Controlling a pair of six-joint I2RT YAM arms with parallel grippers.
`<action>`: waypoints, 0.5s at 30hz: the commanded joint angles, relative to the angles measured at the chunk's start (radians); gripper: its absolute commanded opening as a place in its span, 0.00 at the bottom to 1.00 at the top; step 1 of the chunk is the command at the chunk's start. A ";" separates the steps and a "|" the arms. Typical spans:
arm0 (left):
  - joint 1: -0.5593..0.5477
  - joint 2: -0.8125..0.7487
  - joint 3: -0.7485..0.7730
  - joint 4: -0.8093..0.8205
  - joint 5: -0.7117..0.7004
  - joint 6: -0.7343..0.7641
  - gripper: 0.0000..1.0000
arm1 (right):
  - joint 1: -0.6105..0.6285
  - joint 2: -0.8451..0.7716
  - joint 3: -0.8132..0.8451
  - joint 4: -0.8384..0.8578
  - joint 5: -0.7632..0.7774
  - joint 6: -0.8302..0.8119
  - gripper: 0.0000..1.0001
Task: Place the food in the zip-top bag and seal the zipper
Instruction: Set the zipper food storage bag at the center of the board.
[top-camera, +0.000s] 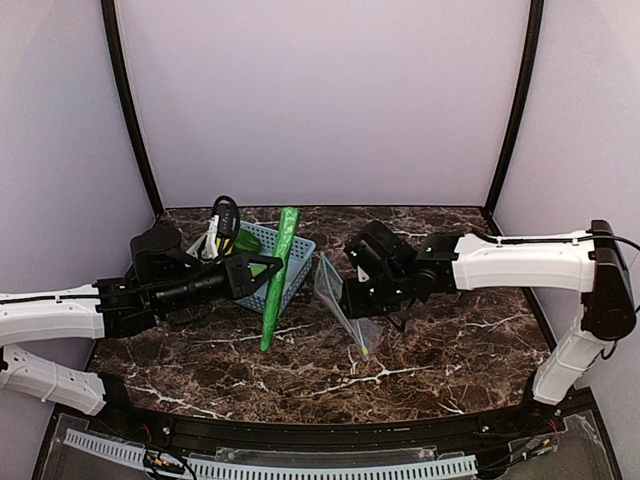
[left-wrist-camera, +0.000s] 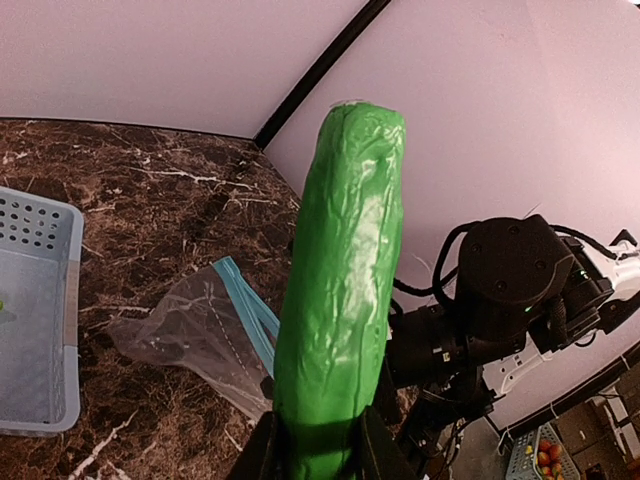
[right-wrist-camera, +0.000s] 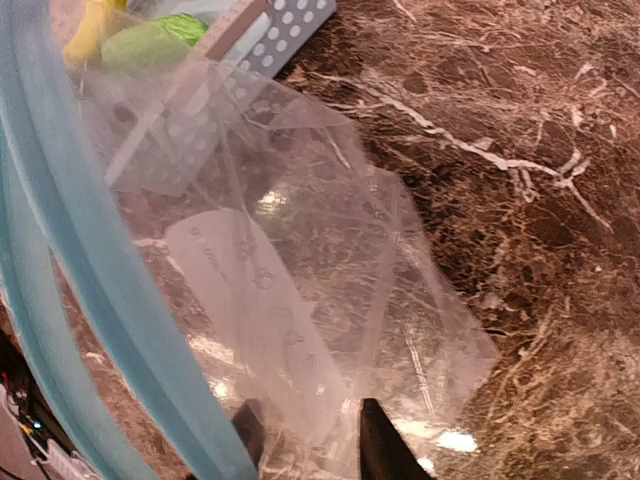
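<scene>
- At centre-left of the overhead view, the left tool (left-wrist-camera: 318, 455) was closed around a long green cucumber (top-camera: 278, 290). The piece stood nearly upright, its top leaning slightly toward the right of the frame.
- Just behind it, the light-blue slotted basket (top-camera: 300, 262) sat on the counter (top-camera: 430, 360). Through the bag film, at the upper left of the right wrist view, a yellow banana (right-wrist-camera: 88, 30) and a green piece (right-wrist-camera: 150, 45) showed in the basket; which green piece it was I could not tell.
- Just right of centre, the clear zip-top bag (top-camera: 335, 295) lay crumpled, well apart from the cucumber's tip. Its light-blue zipper (right-wrist-camera: 90, 280) ran down the left edge of the right wrist view.
- At the bag, the right tool (right-wrist-camera: 305, 440) had its jaws a little apart, with film lying between them but not visibly pinched.
- The step in hand looked like loading the first piece, with the bag seemingly empty and unsealed.
- The next move probably called for a spread, steady mouth facing the cucumber. The right tool would need a firm hold on one lip before the left arm tipped the piece over and slid it in end-first.
</scene>
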 joint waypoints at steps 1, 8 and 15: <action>0.003 -0.041 -0.056 -0.058 -0.011 -0.051 0.18 | 0.010 -0.032 0.037 0.089 -0.105 -0.042 0.44; 0.003 -0.068 -0.083 -0.038 -0.015 -0.077 0.18 | 0.012 -0.147 -0.006 0.059 -0.171 -0.044 0.73; 0.002 -0.043 -0.084 0.009 0.044 -0.079 0.18 | 0.010 -0.307 -0.122 0.230 -0.301 -0.048 0.86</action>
